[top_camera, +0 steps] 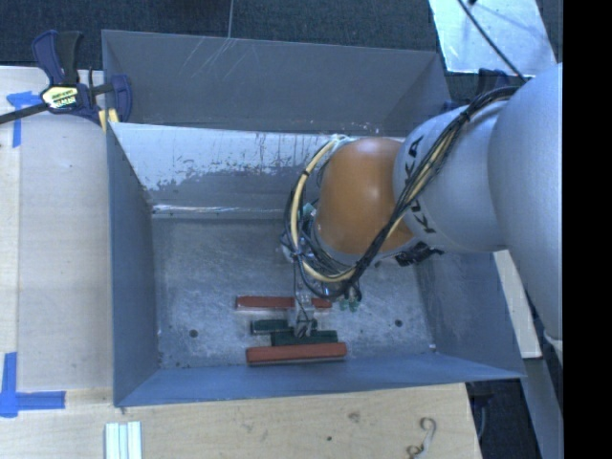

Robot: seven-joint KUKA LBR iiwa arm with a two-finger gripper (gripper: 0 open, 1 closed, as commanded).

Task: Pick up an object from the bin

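Observation:
My gripper [305,321] hangs low over the front middle of the bin floor, its tip down among four flat bars. Two dark green bars lie right under the tip. Just behind them rests a thin red-brown bar [268,303]. A longer red-brown bar [296,353] sits in front, close to the near wall. The fingers are too small and hidden by the wrist to tell how they stand.
The arm with its orange cover and cables reaches in from the right and hides the bin's right middle. Bare grey floor stretches to the left and behind the bars.

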